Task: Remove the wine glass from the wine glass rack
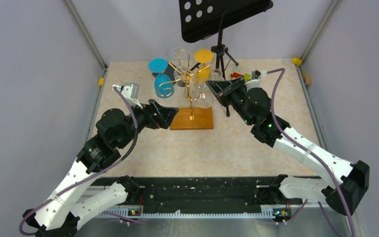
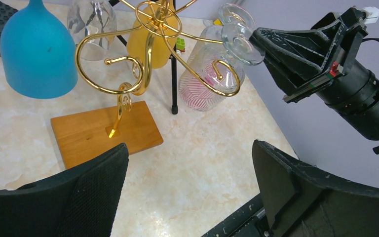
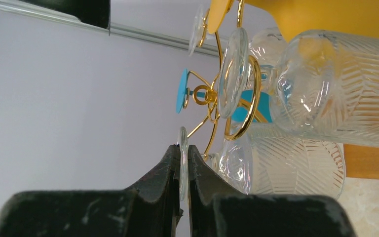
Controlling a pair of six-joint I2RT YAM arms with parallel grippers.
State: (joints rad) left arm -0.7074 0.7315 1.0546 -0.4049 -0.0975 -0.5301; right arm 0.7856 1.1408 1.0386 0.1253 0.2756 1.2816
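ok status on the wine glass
left gripper open, by wine glass rack base. right gripper shut on wine glass foot, not yet clear of rack. second clear glass crowds it.

Bright, even, soft-shadowed light; sharp views, though the near pincer blurs slightly.

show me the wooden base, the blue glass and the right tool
wooden base (image 2: 96, 136): left wrist view, top face
blue glass (image 2: 37, 54): left wrist view, bowl side
right tool (image 3: 183, 152): right wrist view, between tips shut on clear glass (image 3: 296, 173)
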